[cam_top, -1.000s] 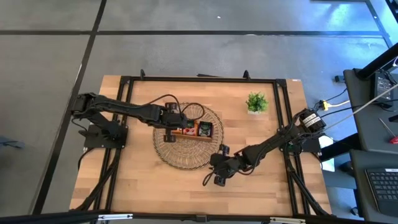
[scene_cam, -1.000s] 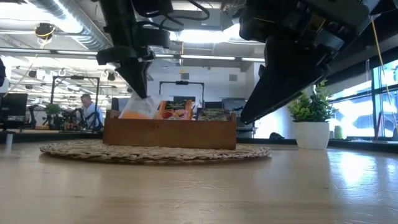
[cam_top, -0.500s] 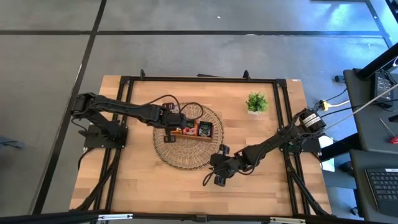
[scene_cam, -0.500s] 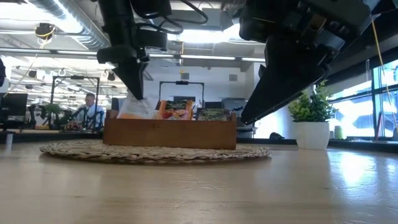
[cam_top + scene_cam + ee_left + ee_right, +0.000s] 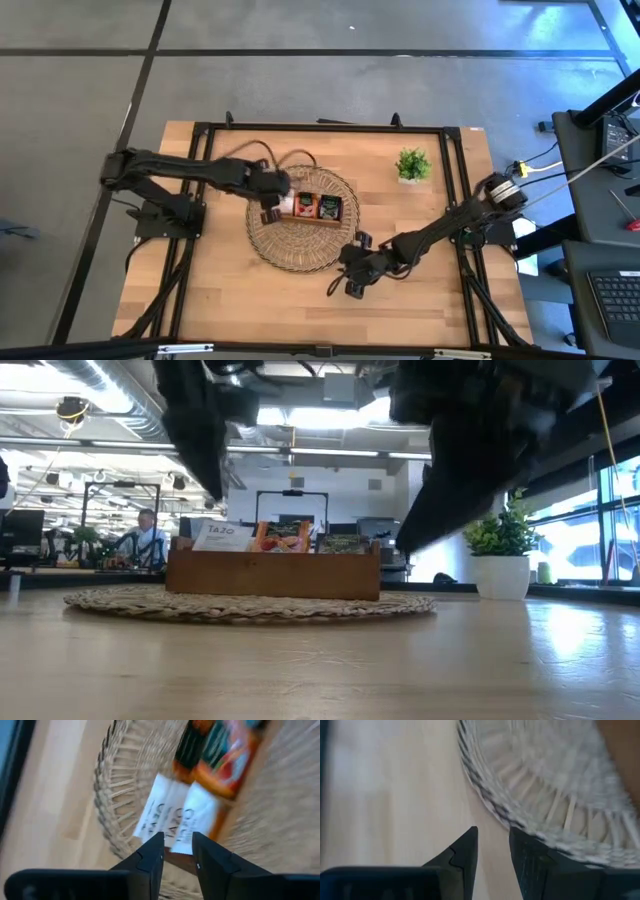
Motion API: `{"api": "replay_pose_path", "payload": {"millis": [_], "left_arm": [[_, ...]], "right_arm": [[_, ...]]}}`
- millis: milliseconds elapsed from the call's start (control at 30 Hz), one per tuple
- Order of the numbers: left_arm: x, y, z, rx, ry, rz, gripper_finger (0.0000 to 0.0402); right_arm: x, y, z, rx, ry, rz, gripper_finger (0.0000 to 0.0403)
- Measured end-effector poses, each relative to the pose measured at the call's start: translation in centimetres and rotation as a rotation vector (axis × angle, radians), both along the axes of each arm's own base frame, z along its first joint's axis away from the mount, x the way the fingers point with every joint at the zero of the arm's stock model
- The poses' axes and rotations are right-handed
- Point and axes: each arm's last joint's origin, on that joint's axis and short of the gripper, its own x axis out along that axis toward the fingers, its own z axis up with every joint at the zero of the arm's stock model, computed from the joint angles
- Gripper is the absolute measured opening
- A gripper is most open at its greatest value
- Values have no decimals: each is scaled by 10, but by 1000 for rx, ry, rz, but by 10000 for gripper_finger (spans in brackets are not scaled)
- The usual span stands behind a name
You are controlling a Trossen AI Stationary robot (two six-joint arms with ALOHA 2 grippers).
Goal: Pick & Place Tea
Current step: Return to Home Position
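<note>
White sachet (image 5: 222,537) in the tray's (image 5: 272,574) end compartment reads "TAZO"; left hand (image 5: 270,207) above it open, empty.

pale smooth wooden table (image 5: 420,240), rough woven wicker mat (image 5: 275,245), brown wooden tray (image 5: 272,576), paper sachets (image 5: 175,815)

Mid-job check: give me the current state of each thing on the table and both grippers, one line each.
Left gripper: open, empty, above the tray's white-sachet end.
Right gripper: open, empty, over bare table beside the mat.
White tea sachets: standing in the tray's end compartment.
Orange sachets: standing in the middle compartment.
Wooden tray: upright on the woven mat.
Potted plant: upright, untouched.
</note>
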Motion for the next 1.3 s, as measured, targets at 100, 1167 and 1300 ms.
{"api": "replay_pose_path", "payload": {"millis": [100, 1167, 1300], "left_arm": [[-16, 2, 26, -97, -178, 17, 97], [-153, -15, -4, -283, -1317, -125, 99], [-156, -15, -21, -283, -1380, -135, 99]], "right_arm": [[-9, -1, 30, 12, -84, -4, 115], [-205, -101, 54, 384, -861, 257, 115], [-210, -107, 47, 358, -943, 294, 115]]}}
